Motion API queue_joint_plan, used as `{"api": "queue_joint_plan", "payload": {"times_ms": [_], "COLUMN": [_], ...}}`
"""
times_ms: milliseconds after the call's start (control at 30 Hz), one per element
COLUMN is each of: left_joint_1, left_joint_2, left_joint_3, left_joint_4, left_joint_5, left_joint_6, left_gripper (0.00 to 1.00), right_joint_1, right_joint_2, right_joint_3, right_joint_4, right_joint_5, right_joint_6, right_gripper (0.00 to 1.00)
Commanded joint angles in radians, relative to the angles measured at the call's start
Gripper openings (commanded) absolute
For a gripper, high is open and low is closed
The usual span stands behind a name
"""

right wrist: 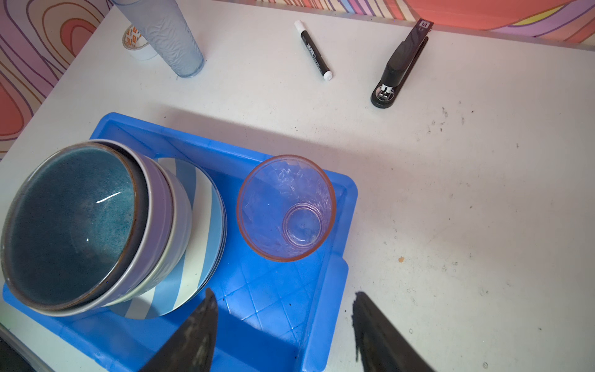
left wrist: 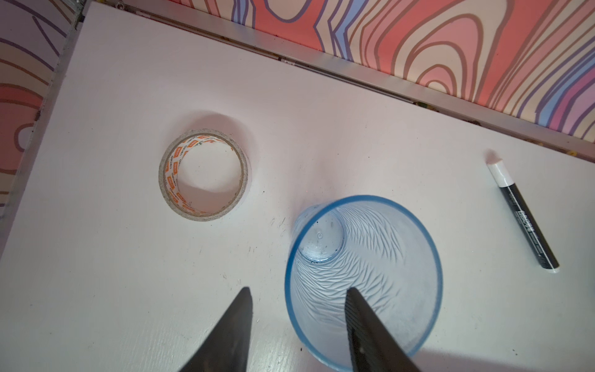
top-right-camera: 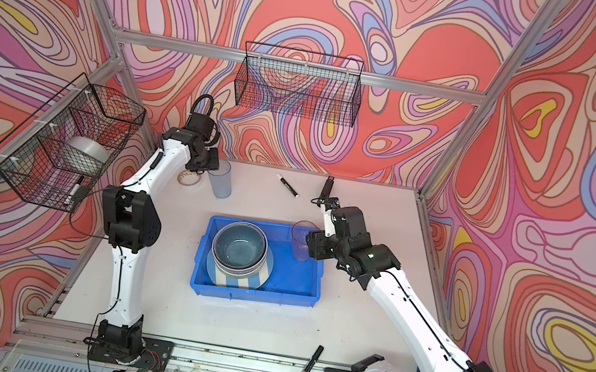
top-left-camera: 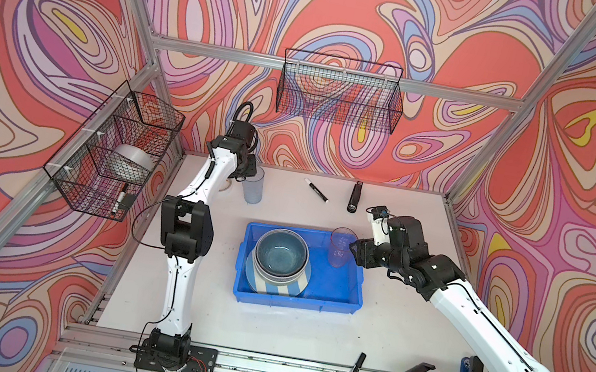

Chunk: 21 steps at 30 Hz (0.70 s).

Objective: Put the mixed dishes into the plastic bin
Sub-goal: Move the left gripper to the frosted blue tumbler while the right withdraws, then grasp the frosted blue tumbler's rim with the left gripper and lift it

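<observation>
Bowl stack (top-left-camera: 281,252) blocks the bin's (top-left-camera: 308,305) left; near-right floor free.

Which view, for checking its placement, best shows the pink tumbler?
Right wrist: looks down into the pink tumbler, upright in the blue bin. Both top views show it small and side-on; left wrist misses it.

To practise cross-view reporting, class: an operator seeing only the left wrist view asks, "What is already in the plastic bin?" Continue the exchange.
Observer: In the blue bin, nested bowls sit on a striped plate.
Operator: Any tumbler there besides my bluish tumbler?
Observer: Yes, a pink tumbler stands upright in the bin's far right corner.
Operator: Is the right end effector holding it?
Observer: No, it is open, with the tumbler beyond its fingertips.
</observation>
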Motion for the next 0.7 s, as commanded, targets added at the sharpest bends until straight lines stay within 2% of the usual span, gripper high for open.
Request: {"api": "queue_joint_plan", "payload": {"times_ms": [0, 167, 300, 467, 667], "left_joint_1": [0.009, 0.012, 0.013, 0.015, 0.018], "left_joint_2": [0.041, 0.061, 0.066, 0.071, 0.070], "left_joint_3": [0.045, 0.060, 0.061, 0.060, 0.061], "left_joint_4": [-0.056, -0.071, -0.085, -0.103, -0.121], "left_joint_5": [-0.003, 0.000, 0.006, -0.003, 0.010], "left_joint_6": [0.028, 0.035, 0.044, 0.048, 0.045], "left_gripper": [0.49, 0.45, 0.32, 0.31, 0.13], "right_joint_1": [-0.004, -0.004, -0.004, -0.004, -0.004], "right_joint_2": [-0.020, -0.020, -0.019, -0.020, -0.025], "right_joint_3": [-0.002, 0.008, 0.008, 0.003, -0.002], "right_joint_4": [0.005, 0.001, 0.003, 0.005, 0.001], "right_joint_5": [-0.015, -0.019, -0.023, -0.024, -0.021], "right_joint_6": [-0.004, -0.004, -0.003, 0.001, 0.002], "right_gripper": [0.68, 0.68, 0.68, 0.68, 0.68]}}
